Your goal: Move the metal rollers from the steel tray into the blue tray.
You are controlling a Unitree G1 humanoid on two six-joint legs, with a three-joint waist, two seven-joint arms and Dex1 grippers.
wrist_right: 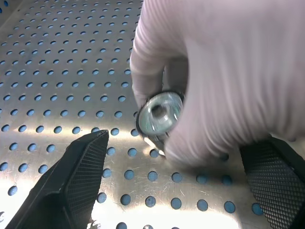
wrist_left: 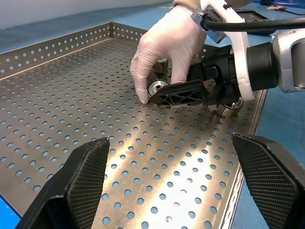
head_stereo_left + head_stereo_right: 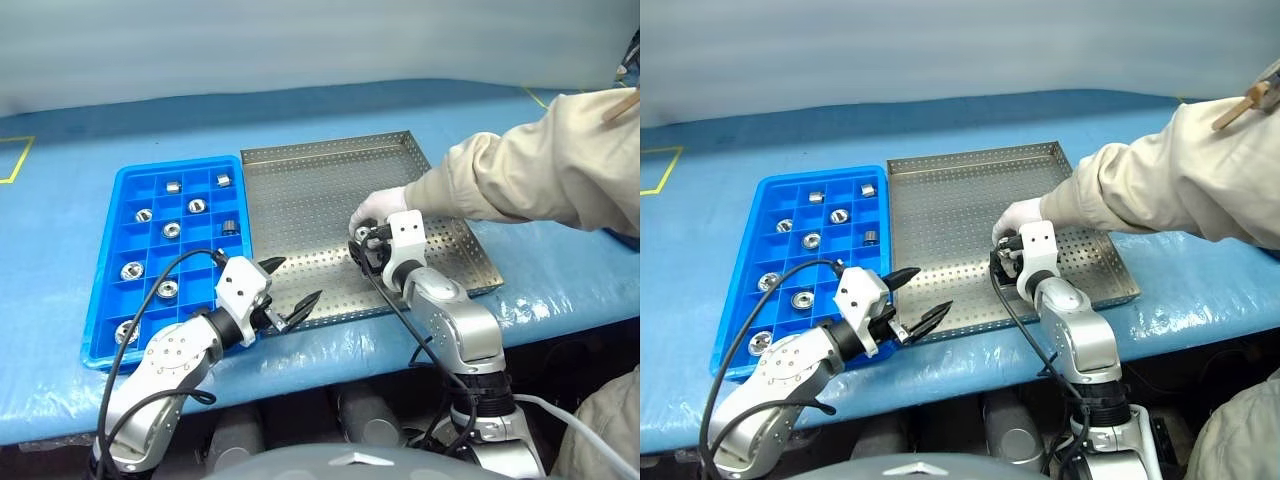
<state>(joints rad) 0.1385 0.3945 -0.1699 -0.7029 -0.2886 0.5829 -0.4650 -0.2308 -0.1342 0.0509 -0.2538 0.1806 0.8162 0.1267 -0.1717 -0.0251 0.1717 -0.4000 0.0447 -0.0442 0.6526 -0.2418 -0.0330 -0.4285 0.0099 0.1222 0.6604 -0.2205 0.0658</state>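
The steel tray (image 3: pixel 300 190) lies mid-table with the blue tray (image 3: pixel 105 300) against its left side. Several metal rollers (image 3: pixel 172 229) sit in separate blue compartments. A person's white-gloved hand (image 3: pixel 378 207) holds one roller (image 1: pixel 159 112) on edge on the steel tray's perforated floor, just in front of my right gripper (image 3: pixel 364 243). That gripper is open, its fingers (image 1: pixel 81 171) standing either side of the hand, apart from the roller. A second roller (image 2: pixel 163 67) shows behind the glove. My left gripper (image 3: pixel 291 284) hangs open and empty over the steel tray's front left rim.
The person's beige sleeve (image 3: pixel 520 165) reaches in from the right across the steel tray's right half. The blue-covered table (image 3: pixel 560 290) extends around both trays. A yellow tape mark (image 3: pixel 15 160) lies at the far left.
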